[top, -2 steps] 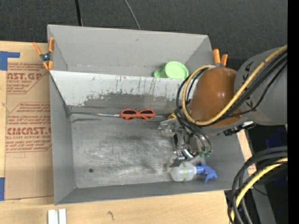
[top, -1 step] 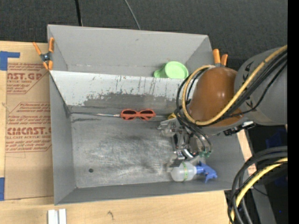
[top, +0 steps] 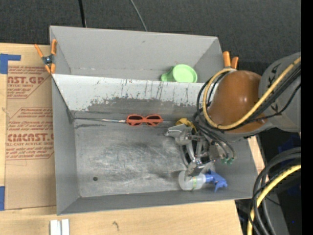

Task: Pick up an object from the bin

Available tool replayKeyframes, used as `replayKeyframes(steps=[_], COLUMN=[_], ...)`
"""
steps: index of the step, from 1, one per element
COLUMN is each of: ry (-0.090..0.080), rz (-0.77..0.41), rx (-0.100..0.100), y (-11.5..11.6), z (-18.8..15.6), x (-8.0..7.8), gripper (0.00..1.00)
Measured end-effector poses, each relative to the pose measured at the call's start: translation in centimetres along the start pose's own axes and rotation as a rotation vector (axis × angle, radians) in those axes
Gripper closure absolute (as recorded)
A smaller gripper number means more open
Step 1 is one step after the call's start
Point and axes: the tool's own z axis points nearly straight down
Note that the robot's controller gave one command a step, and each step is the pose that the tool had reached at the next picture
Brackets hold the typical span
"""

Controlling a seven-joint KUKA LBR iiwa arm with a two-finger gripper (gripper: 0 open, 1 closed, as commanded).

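Note:
My gripper (top: 194, 166) hangs near the bin's front right corner, pointing down, its fingers a little apart with nothing between them. Just below its tips a clear spray bottle with a blue trigger head (top: 199, 181) lies on its side against the front wall. The tips are close to the bottle's body but I cannot tell whether they touch it. Behind the gripper, a small yellow thing (top: 183, 122) is partly hidden by the arm.
Red sunglasses (top: 144, 119) lie at the foot of the back wall, mid-bin. A green round lid or cup (top: 181, 74) sits in the compartment behind the divider. The left half of the bin floor is bare metal. The arm's orange cover and cables crowd the right wall.

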Motion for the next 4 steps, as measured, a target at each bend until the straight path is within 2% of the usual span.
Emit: replayKeyframes(steps=[1, 2, 3, 4], ry=[-0.001, -0.005, 0.005, 0.004], rz=[-0.08, -0.189, -0.458, -0.458], rx=[0.003, 0.003, -0.006, -0.006], y=[-3.2, -4.0, -6.7, -6.7], z=[1.9, 5.0, 7.7, 7.7], x=[1.6, 1.9, -0.2, -0.2], gripper=[0.0, 0.0, 1.0, 1.0])
